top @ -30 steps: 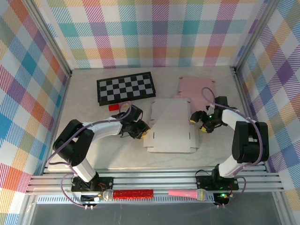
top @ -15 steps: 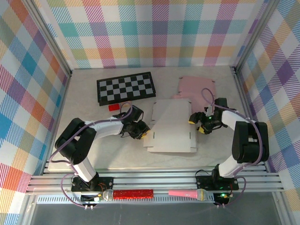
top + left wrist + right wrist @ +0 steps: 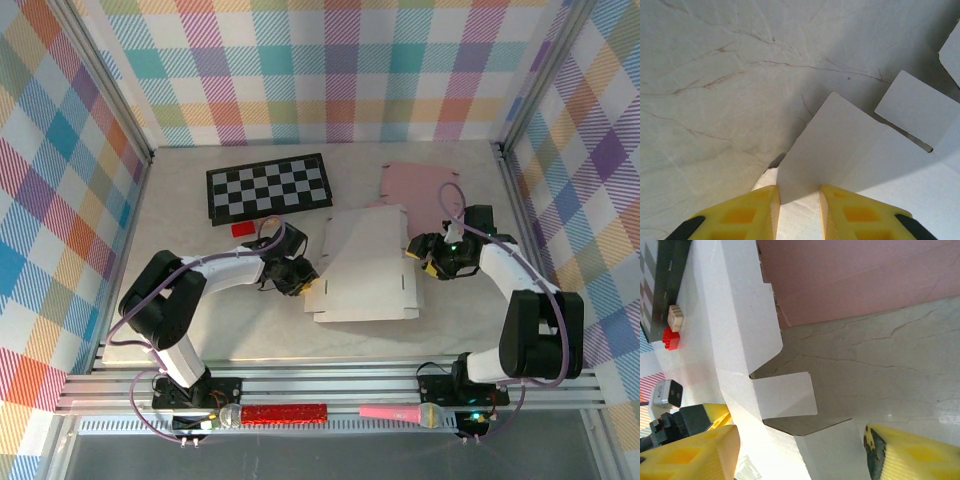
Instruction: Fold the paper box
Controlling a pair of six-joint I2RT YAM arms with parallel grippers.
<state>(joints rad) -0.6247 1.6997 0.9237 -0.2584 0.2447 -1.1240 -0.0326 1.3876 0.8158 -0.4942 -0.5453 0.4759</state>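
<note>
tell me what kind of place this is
Probably a robot test cell in a lab: plaid walls box in a marble-look table, and an aluminium rail frame carries the left arm and right arm, which work on a white paper box.

The top external camera sits high above and behind the arm bases, looking steeply down from afar over the whole desk (image 3: 250,330). The left wrist camera looks out between its own yellow jaws, very close and low to the desk, at the left edge of the paper box (image 3: 840,145). The right wrist camera, rolled sideways, looks close past its jaws over the box's right edge toward the pink sheet (image 3: 865,275) and the checkerboard (image 3: 672,270). All three views share the box.
</note>
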